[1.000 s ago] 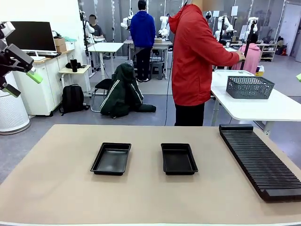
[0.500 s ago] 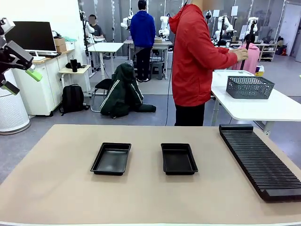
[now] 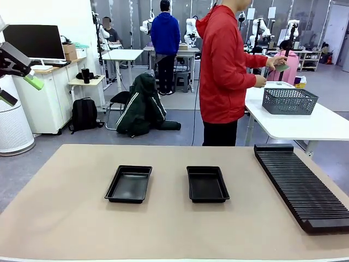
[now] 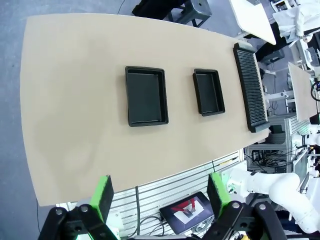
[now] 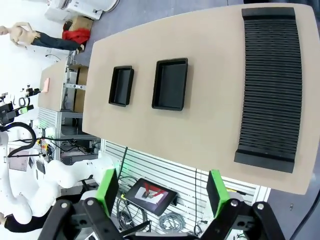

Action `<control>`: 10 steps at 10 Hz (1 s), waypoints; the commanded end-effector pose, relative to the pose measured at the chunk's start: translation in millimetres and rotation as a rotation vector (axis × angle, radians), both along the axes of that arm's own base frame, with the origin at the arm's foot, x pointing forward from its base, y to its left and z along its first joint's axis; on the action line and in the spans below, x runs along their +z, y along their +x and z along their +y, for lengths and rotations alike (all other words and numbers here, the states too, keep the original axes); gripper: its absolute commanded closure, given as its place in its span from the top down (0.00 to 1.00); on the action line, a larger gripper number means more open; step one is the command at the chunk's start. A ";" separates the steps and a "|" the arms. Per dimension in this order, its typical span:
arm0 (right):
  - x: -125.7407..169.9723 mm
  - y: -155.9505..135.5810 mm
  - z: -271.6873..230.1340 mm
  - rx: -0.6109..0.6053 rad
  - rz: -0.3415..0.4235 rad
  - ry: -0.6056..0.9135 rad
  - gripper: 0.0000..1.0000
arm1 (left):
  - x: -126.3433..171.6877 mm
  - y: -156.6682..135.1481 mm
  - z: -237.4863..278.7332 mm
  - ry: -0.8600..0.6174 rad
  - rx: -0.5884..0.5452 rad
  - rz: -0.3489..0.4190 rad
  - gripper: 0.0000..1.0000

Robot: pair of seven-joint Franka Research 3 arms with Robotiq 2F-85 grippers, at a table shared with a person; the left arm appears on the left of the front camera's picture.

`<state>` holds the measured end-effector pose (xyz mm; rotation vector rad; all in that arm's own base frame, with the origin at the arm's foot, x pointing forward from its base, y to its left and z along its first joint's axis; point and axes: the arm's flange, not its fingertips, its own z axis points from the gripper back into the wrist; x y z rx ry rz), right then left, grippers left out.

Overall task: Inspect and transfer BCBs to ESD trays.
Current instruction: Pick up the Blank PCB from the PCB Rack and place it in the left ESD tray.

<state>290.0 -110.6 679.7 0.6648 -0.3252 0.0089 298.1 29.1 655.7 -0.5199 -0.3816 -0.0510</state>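
Note:
Two black ESD trays, the left tray (image 3: 129,184) and the right tray (image 3: 207,184), lie side by side with nothing in them, mid-table. From above they show as the left tray (image 4: 146,96) and the right tray (image 4: 209,91), and again as the smaller-looking tray (image 5: 121,86) and the larger one (image 5: 171,84). My left gripper (image 3: 20,90) hangs open, high at the far left, well away from the table. In its own view my left gripper (image 4: 160,195) is open above the table. My right gripper (image 5: 162,190) is open too, high above the table. A person in red (image 3: 224,65) holds a small flat greenish piece (image 3: 282,67), perhaps a BCB; it is too small to tell.
A long black ribbed rack (image 3: 302,185) runs along the table's right side. A grey mesh basket (image 3: 289,101) stands on the white side table (image 3: 305,125) behind it, beside the person. The tan tabletop (image 3: 65,213) has free room around both trays.
My left gripper has drifted left toward the picture's edge. The person has drawn one hand back from farther right and now holds a small flat piece above the basket.

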 end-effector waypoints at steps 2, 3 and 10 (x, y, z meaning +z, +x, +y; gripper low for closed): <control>10.7 8.1 -0.3 0.035 -0.040 0.011 0.94 | -6.0 -1.8 2.6 -0.043 0.015 -0.033 1.00; 13.6 12.1 -0.8 0.029 -0.042 0.011 0.94 | -2.2 -0.1 3.4 -0.044 0.019 -0.063 1.00; 21.4 18.8 -14.8 0.015 -0.036 0.009 0.94 | 7.5 -4.3 3.9 -0.027 0.041 -0.065 1.00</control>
